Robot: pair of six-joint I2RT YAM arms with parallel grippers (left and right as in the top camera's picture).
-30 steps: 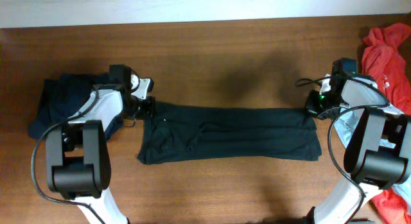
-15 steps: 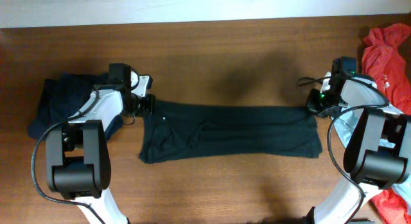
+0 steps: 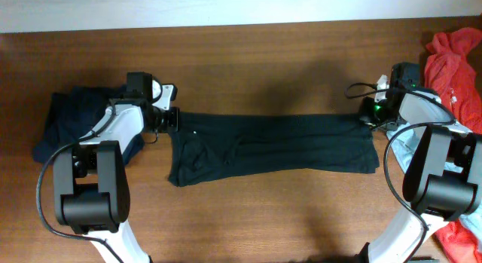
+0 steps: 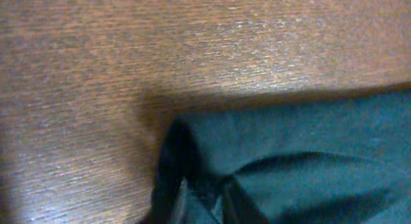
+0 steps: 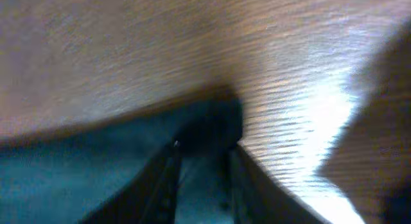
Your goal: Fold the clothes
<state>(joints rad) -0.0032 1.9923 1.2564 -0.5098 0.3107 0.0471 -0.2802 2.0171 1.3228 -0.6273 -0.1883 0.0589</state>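
Nearest, at 7 and 5 o'clock in the overhead view, the two arm bases rise from the table's (image 3: 263,67) near edge, which is cut off by the frame. A band of bare wood lies between them, ahead of the black-navy shirt (image 3: 271,146).

The shirt lies flat across the centre as a long strip, its near hem uneven at 8 o'clock. A pale speck near its 10 o'clock corner is too small to read.

The left gripper (image 3: 172,118) sits at that corner and the right gripper (image 3: 367,116) at the 2 o'clock corner. In each wrist view the cloth edge runs between dark, blurred fingers (image 4: 166,185). Whether they pinch it or stand parted I cannot tell.

At 9 o'clock a dark navy garment (image 3: 71,116) is bunched, partly hidden under the left arm. At 3 o'clock a red-orange garment (image 3: 452,63) runs off the frame, partly behind the right arm.

Beyond the shirt, open wood stretches towards 12 o'clock, up to a pale strip (image 3: 226,8).
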